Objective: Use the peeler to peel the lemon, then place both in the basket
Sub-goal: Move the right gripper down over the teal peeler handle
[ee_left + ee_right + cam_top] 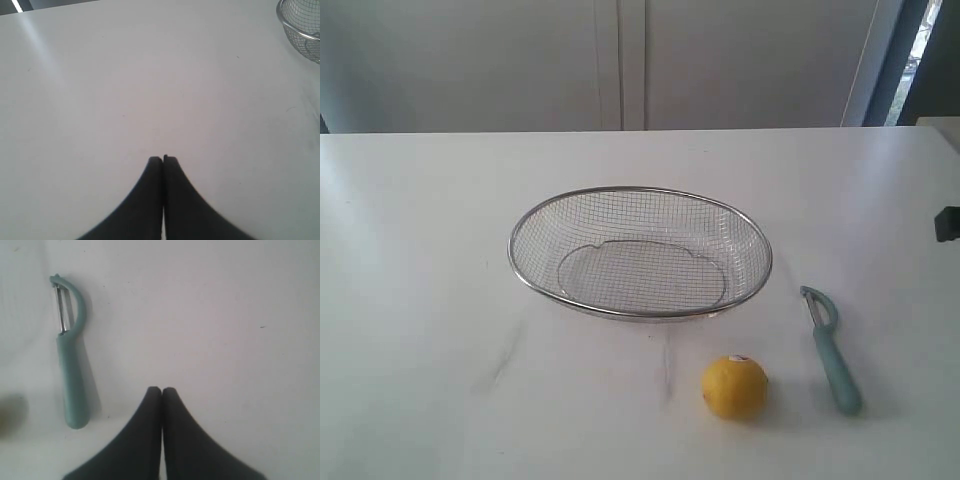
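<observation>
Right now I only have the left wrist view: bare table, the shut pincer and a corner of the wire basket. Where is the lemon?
Observer: In the exterior view, the lemon sits on the camera's side of the basket, toward its right end and apart from it.
Operator: And the peeler?
Observer: The peeler lies flat to the right of the lemon, not touching it, with its blade head pointing away from the camera.
Operator: Is the right arm holding it?
Observer: No. The right pincer is shut and empty, and the peeler lies off to one side of it, untouched.
</observation>
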You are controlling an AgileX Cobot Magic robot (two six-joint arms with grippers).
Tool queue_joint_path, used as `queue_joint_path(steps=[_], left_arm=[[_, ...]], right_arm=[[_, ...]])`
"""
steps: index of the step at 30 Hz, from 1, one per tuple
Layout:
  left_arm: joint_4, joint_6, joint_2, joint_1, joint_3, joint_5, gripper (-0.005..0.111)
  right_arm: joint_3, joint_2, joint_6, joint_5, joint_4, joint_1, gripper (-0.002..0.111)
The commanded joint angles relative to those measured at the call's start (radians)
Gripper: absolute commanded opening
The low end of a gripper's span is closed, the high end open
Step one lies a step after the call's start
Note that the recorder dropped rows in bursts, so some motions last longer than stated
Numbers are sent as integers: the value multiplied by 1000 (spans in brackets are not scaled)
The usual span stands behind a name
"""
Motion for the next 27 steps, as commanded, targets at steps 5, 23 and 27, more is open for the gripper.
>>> queue_joint_path(steps=[5,23,27], left_arm=[[-3,1,-5,2,4,-3,0],[-3,1,-5,2,4,-3,0],[-3,1,-5,2,4,-3,0]], right_arm=[[-6,20,-70,1,76,-6,0],[-6,20,-108,-18,124,176,0],[-6,20,-94,-31,124,207,0]])
